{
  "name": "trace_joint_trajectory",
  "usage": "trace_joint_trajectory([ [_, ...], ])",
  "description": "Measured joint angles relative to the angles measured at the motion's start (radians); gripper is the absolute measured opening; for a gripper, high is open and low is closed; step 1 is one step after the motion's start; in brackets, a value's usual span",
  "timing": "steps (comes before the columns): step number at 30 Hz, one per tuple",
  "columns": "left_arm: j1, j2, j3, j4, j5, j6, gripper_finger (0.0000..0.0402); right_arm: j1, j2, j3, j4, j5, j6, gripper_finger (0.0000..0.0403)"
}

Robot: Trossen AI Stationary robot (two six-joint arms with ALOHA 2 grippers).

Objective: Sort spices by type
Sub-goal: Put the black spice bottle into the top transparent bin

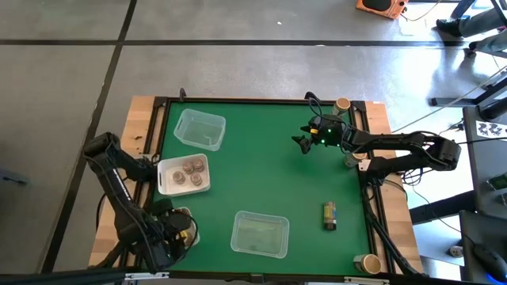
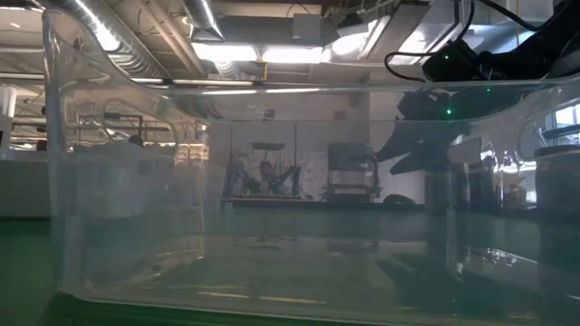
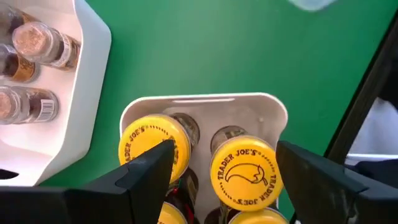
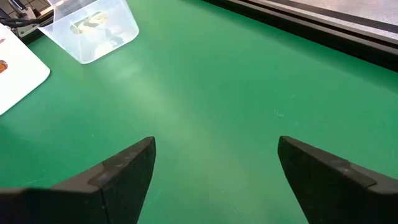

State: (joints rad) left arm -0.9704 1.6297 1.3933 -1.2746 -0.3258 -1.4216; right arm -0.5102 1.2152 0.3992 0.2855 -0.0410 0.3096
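Yellow-lidded spice jars [image 3: 242, 174] stand packed in a small white holder [image 3: 267, 115] at the surface's near-left corner; brown-lidded jars [image 1: 188, 169] lie in the white tray [image 1: 166, 184] beside it. The left pincer [image 3: 224, 171] hovers right over the yellow lids, fingers spread. The right pincer [image 1: 302, 142] hangs spread above the bare green surface [image 1: 269, 166]. Grey floor all round.

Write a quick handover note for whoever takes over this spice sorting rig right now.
Left gripper: open, poised over yellow-lidded jars in a small white tray at the table's left front corner; nothing held.
Right gripper: open, empty, hovering over the mat's far right.
Done: several brown-lidded jars sit in the white tray on the left.
Yellow-lidded jars grouped in their own tray; both clear bins look without jars.
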Motion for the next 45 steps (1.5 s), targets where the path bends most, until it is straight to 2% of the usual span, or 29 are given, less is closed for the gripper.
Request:
trace_joint_trajectory([
  [4,0.017,-0.029,0.0,0.02,-0.052,0.032,0.0279,0.0,0.0,0.0,0.0,-0.001,-0.002,0.0337],
  [8,0.055,-0.04,0.0,0.104,-0.065,0.135,0.0279,0.0,0.0,0.0,-0.006,-0.042,-0.005,0.0337],
  [13,0.155,-0.04,0.0,0.194,-0.047,0.334,0.028,0.0,0.0,0.0,-0.006,-0.07,-0.019,0.0337],
  [19,0.29,-0.039,0.0,0.255,-0.021,0.696,0.028,0.0,0.0,0.0,-0.001,-0.076,-0.057,0.0337],
  [25,0.426,-0.062,-0.025,0.296,-0.076,0.943,0.028,0.0,0.0,0.002,0.001,-0.066,-0.101,0.0337],
  [29,0.498,-0.145,-0.153,0.407,-0.069,1.01,0.028,0.0,0.0,0.061,-0.02,-0.105,-0.125,0.0337],
  [33,0.569,-0.281,-0.355,0.611,-0.055,1.049,0.028,0.0,0.0,0.168,-0.148,-0.092,-0.164,0.0337],
  [39,0.711,-0.474,-0.661,0.963,-0.041,1.127,0.028,-0.001,0.0,0.388,-0.471,0.146,-0.236,0.0337],
  [45,0.831,-0.575,-0.919,1.353,-0.04,1.221,0.028,-0.001,-0.001,0.52,-0.778,0.409,-0.195,0.0337],
])
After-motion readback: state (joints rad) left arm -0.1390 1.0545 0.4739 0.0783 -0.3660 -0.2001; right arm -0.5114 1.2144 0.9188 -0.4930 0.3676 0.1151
